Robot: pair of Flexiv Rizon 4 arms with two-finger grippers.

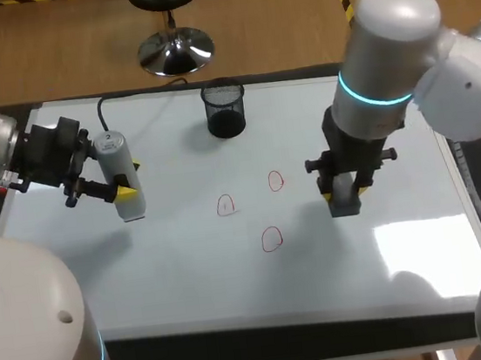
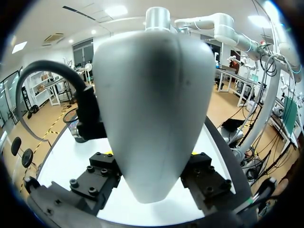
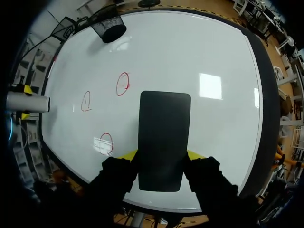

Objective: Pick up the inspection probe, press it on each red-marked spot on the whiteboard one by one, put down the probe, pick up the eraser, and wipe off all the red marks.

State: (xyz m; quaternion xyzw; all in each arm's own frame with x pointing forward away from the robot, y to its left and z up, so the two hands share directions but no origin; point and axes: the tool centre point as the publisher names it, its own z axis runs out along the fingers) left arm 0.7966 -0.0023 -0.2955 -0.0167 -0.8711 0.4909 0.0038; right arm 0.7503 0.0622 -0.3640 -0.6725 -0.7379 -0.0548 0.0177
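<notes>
The inspection probe point(image 1: 121, 179), a pale grey cylinder with a black cable, hangs over the whiteboard's point(image 1: 192, 282) left part. My left gripper point(image 1: 125, 182) is shut on the probe point(image 2: 152, 109), which fills the left wrist view. Three red circles point(image 1: 226, 204) point(image 1: 276, 180) point(image 1: 271, 239) are drawn mid-board. Right of them, my right gripper point(image 1: 344, 192) is shut on the dark eraser point(image 1: 343, 201). In the right wrist view the eraser point(image 3: 164, 123) sits between the yellow tips of that gripper point(image 3: 162, 155), with the circles point(image 3: 122, 83) point(image 3: 86, 101) point(image 3: 106, 142) beside it. The eraser is held clear of the board.
A black mesh cup point(image 1: 225, 109) stands at the board's far edge, behind the circles. The probe's cable point(image 1: 100, 109) runs back over the far left corner. The board's near strip and right side show bare white surface.
</notes>
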